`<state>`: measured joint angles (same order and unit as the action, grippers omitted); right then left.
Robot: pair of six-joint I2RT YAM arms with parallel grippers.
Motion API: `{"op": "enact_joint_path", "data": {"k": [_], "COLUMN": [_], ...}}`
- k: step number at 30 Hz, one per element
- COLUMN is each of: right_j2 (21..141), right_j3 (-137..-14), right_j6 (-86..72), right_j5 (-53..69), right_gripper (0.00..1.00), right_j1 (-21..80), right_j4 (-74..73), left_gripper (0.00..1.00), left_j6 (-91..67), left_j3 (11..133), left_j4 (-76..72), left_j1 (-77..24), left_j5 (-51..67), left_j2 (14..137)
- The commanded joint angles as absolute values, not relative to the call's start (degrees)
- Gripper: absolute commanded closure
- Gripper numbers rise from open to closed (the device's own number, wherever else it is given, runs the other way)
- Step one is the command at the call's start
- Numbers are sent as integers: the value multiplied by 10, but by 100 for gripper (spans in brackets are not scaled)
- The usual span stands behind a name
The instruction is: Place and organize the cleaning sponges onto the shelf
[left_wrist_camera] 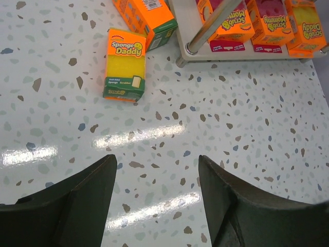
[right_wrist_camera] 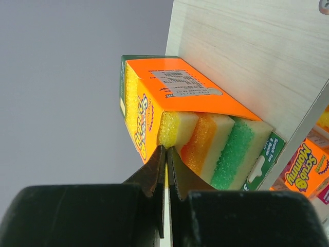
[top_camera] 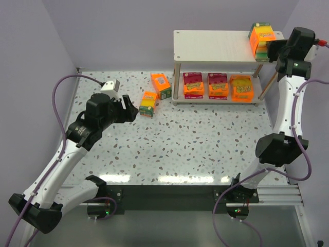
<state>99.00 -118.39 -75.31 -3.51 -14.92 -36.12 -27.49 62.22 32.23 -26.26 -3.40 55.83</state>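
The shelf [top_camera: 216, 45] stands at the table's far right. Three orange sponge packs [top_camera: 217, 85] lie in a row on its lower board. A fourth pack [top_camera: 261, 37] stands at the right end of the top board. My right gripper [top_camera: 272, 49] is beside it. In the right wrist view this gripper [right_wrist_camera: 165, 148] is shut, its tips touching the yellow sponge end of that pack [right_wrist_camera: 195, 92]. Two more packs [top_camera: 148, 103] lie on the table left of the shelf [top_camera: 161, 85]. My left gripper [top_camera: 128, 109] is open and empty, just left of the nearer one [left_wrist_camera: 125, 64].
The shelf's front left leg [left_wrist_camera: 211, 25] stands close to the farther loose pack [left_wrist_camera: 146, 15]. The lower board [left_wrist_camera: 216, 51] shows the three packs at its edge. Purple walls close the back and sides. Cables hang by both arms.
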Motion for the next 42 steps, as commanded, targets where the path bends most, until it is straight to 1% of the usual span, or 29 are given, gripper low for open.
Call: {"op": "enact_joint_path", "data": {"k": [1, 3, 4, 5, 8, 9, 11, 12, 14, 19, 20, 23, 25, 27, 29, 31, 33, 34, 35, 38, 41, 42], "right_j2": [998, 997, 995, 985, 955, 945, 919, 911, 884, 823, 807, 779, 735, 704, 668, 647, 629, 620, 594, 552, 524, 507], "right_j3": [-1210, -1208, -1202, -1198, -1171, -1164, -1144, -1137, -1129, -1096, -1089, -1063, -1026, -974, -945, -922, -891, -877, -861, -783, -741, -724], "right_j6": [-739, -740, -739, -739, -736, -732, -729, -722, -718, -680, -660, -609, -587, -538, -485, -446, -398, -385, -373, -338, -337, -333], "right_j5": [-47, -41, -38, -35, -23, -12, -1, 14, 32, 118, 134, 196, 214, 205, 204, 212, 231, 236, 238, 243, 264, 265], "right_gripper": [100, 100, 93, 81, 64, 50, 39, 32, 24, 16, 15, 15, 15, 16, 16, 16, 16, 16, 16, 16, 16, 16], "right_j1": [-151, -151, -152, -152, -154, -154, -156, -157, -163, -170, -170, -168, -157, -134, -90, -44, -28, -19, -12, -4, -5, 10], "right_j4": [-348, -345, -341, -331, -311, -295, -282, -272, -262, -245, -255, -286, -295, -321, -350, -383, -435, -447, -468, -498, -512, -517], "left_gripper": [30, 30, 30, 29, 28, 27, 25, 24, 21, 15, 13, 11, 11, 12, 13, 16, 16, 16, 17, 18, 19, 20], "left_j6": [-282, -282, -282, -282, -284, -284, -284, -284, -283, -272, -270, -265, -264, -262, -253, -230, -211, -199, -195, -190, -191, -191], "left_j3": [624, 627, 628, 630, 635, 635, 637, 638, 640, 647, 647, 640, 631, 628, 635, 660, 682, 712, 725, 770, 811, 823], "left_j4": [296, 295, 295, 295, 295, 295, 295, 295, 295, 293, 289, 277, 261, 227, 191, 171, 148, 149, 149, 142, 148, 151], "left_j1": [-258, -258, -259, -258, -258, -258, -258, -258, -258, -251, -248, -224, -195, -178, -161, -155, -154, -155, -154, -154, -154, -153], "left_j5": [-32, -31, -31, -31, -30, -31, -31, -32, -35, -41, -41, -32, -5, 13, 30, 52, 71, 84, 89, 94, 61, 53], "left_j2": [560, 563, 563, 564, 565, 565, 568, 569, 570, 582, 592, 631, 656, 697, 748, 786, 849, 870, 912, 984, 1047, 1063]}}
